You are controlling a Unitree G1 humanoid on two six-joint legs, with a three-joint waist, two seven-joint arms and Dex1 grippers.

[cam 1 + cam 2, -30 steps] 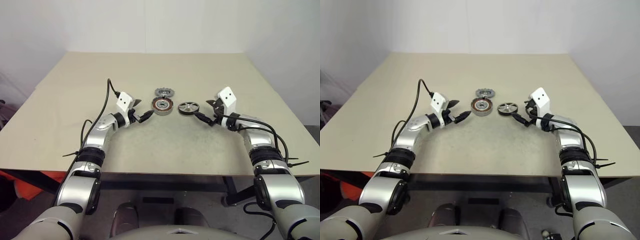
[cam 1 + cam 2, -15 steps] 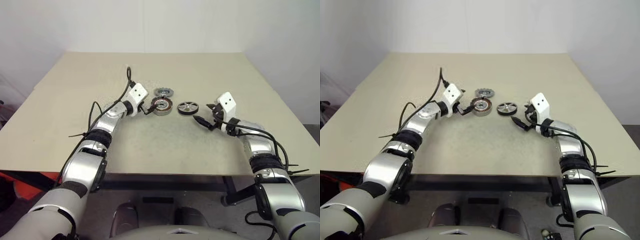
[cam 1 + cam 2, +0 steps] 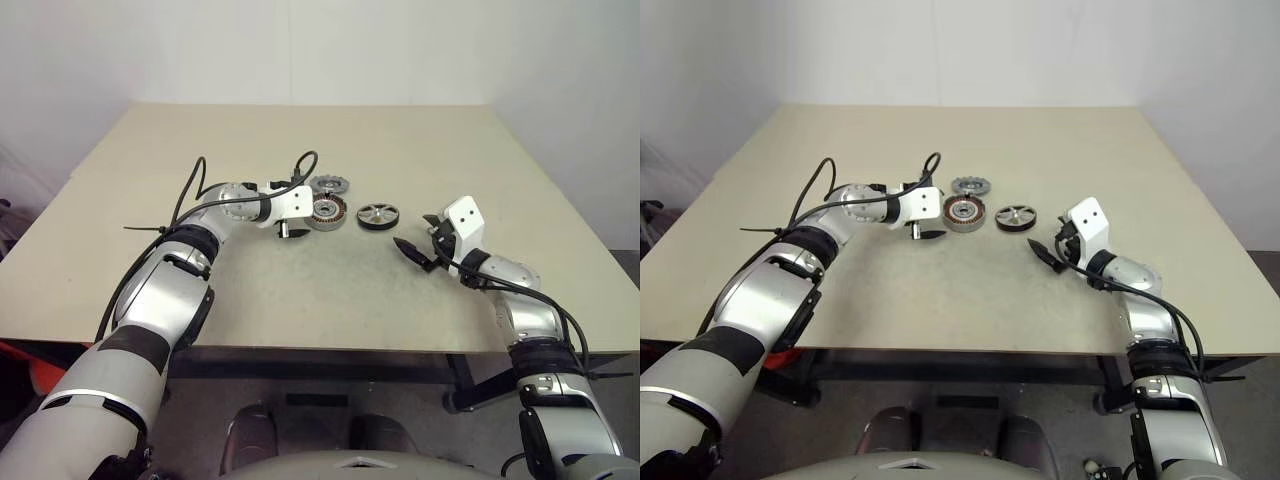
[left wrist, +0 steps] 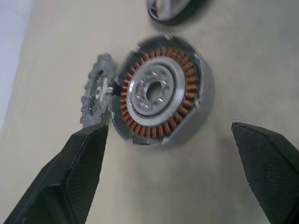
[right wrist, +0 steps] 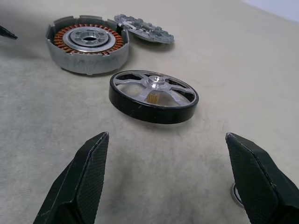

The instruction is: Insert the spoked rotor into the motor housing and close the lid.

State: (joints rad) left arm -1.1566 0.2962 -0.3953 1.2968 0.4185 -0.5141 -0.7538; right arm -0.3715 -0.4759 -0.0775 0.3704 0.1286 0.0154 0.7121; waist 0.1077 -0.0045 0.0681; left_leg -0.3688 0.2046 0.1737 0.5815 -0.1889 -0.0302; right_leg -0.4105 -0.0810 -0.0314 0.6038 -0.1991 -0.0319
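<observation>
Shiny silver spoked rotor (image 3: pixel 377 215) flat on the beige table (image 3: pixel 330 290), just beside the round grey motor housing with copper windings (image 3: pixel 325 211); dull grey notched lid (image 3: pixel 327 184) behind it, touching its rim; nothing inserted yet. Left gripper (image 3: pixel 289 232), spread and empty, swung in from farther left to beside the housing, wrist rolled over; probably steadying. Right gripper (image 3: pixel 420 256), spread, drawn back from the rotor.

— What carries it all?
— A broad beige, matte-topped desk (image 3: pixel 420 290) with squared corners.
— And behind it?
— A plain white wall (image 3: pixel 330 50). Under the desk's near edge, something orange-red (image 3: pixel 40 365) shows at the left.
</observation>
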